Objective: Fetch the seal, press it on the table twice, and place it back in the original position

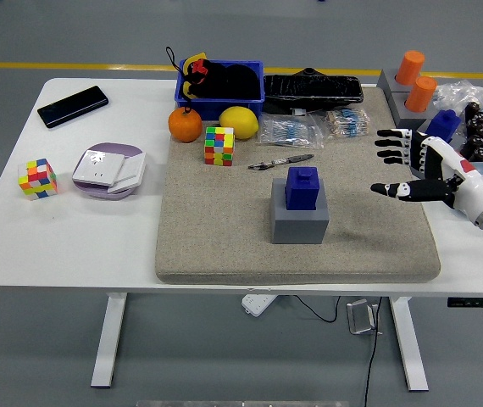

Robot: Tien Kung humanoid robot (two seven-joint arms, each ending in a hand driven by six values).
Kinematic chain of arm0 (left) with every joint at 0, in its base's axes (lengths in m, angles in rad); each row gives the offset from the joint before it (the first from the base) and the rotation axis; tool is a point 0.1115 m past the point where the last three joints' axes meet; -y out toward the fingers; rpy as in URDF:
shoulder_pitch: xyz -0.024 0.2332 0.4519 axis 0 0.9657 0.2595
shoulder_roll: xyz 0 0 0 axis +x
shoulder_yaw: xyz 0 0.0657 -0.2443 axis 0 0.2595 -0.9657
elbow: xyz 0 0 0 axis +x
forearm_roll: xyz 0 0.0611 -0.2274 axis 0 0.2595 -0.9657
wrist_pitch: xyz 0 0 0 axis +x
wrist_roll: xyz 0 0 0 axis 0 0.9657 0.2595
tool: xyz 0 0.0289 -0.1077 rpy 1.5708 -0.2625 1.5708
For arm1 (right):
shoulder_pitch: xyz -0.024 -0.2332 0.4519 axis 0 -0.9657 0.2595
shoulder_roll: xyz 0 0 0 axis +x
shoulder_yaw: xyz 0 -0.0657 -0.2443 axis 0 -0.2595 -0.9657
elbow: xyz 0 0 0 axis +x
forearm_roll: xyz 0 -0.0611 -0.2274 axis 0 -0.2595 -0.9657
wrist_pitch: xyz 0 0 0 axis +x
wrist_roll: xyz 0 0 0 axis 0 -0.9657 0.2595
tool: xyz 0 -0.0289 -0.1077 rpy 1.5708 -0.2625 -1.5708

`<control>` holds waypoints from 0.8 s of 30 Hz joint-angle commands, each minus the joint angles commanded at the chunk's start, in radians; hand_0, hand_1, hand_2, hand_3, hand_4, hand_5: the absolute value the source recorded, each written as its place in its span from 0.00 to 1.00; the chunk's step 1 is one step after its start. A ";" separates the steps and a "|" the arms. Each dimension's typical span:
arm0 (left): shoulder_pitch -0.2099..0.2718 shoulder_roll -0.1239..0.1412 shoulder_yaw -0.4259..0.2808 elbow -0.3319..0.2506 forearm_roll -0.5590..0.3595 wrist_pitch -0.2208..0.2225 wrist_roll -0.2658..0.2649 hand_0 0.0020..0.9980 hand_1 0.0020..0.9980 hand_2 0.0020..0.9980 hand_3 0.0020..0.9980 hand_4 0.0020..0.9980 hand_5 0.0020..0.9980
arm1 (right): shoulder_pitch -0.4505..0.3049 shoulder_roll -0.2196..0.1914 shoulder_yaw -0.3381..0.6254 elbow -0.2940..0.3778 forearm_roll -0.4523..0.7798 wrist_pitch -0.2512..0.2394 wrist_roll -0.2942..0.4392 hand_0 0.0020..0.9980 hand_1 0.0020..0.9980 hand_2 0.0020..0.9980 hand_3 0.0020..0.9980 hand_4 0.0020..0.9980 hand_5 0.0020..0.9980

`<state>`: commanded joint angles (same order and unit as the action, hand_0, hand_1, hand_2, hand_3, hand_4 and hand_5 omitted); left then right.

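- A white table (80, 246) seen from above, its near edge running along the lower part of the view; a large beige felt mat (224, 246) covers the middle and right of it.
- The seal (302, 187), a dark blue block with a small knob on top, sits upright in a grey square holder (299, 220) near the centre of the mat. Nothing touches it.
- The right hand (424, 170) comes in from the right edge and hovers over the mat's right border, fingers spread and empty, thumb pointing left toward the seal. Bare mat lies between hand and seal.
- The left arm is out of sight.
- The mat's front strip, ahead of the holder to the near edge, is bare, as is its left-hand front area.
- Just behind the holder lies a black pen (280, 161). Further back along the mat's far edge are a coloured puzzle cube (219, 145), an orange (185, 125), a lemon (239, 123), a blue bin (220, 87) with dark contents, a black case (313, 88), and small plastic packets (318, 127).
- In the far right corner a grey stand holds two orange cylinders (415, 80); crumpled clear plastic (479, 106) lies beside it, close behind the hand.
- Left of the mat, well apart from the seal: a black phone (73, 106), a pale round dish with a white card (108, 169), and a second puzzle cube (38, 178) near the left edge.
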<state>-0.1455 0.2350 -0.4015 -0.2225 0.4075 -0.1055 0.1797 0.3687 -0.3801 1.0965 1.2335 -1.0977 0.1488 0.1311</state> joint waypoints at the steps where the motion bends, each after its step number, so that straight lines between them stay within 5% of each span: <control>1: 0.000 0.000 0.000 0.000 0.000 0.000 0.000 0.72 0.70 0.68 0.75 0.68 0.28 | 0.006 0.003 -0.014 -0.005 0.003 -0.002 0.002 0.77 0.72 0.72 0.76 0.96 0.00; 24: -0.003 -0.005 0.017 0.000 -0.013 -0.003 -0.001 0.72 0.70 0.68 0.75 0.68 0.28 | 0.157 0.075 -0.285 -0.162 0.122 -0.029 0.060 0.76 0.67 0.67 0.72 0.90 0.00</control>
<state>-0.1481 0.2297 -0.3846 -0.2225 0.3943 -0.1081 0.1787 0.5258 -0.3054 0.8114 1.0712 -0.9755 0.1202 0.1911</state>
